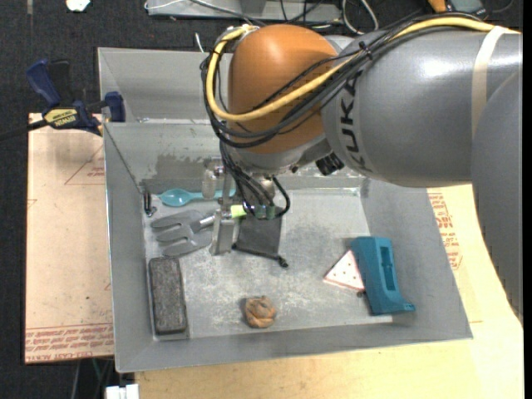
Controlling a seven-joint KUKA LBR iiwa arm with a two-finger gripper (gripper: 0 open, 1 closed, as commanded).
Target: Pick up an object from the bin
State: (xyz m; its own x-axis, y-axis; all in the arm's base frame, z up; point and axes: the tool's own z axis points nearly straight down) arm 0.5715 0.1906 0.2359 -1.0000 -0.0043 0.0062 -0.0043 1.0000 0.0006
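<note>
- Dark flat square piece (259, 239) is lying near the middle of the grey bin (125, 239), a little to its left. It is resting flat on the floor, with a thin dark tail poking out at its lower right corner.
- The gripper (229, 229) is hanging at the piece's left edge, beneath the arm's orange wrist cover (274, 81). From this angle it cannot be told whether the gripper is set wide or narrow, or whether it is touching the piece.
- A pale grey plastic utensil (184, 229) is lying just beside the gripper on the left. A teal spoon (176, 196) is sitting just behind the utensil, near the back-left wall.
- Doing this step well is looking like a matter of centring over the dark piece rather than its edge, so the grey utensil is not getting caught in the closing.
- A thing this thin is probably calling for a descent close to the bin floor and a pinch across an edge. Closing too high is risking an empty grip, or nudging the piece aside.
- A grey rectangular block (168, 296) at front left and a small brown lump (259, 311) at front centre are lying well apart from the gripper. So are a white-and-pink triangle (345, 271) and the blue block (381, 274) just beside it on the right, and none of them is looking like an obstacle.
</note>
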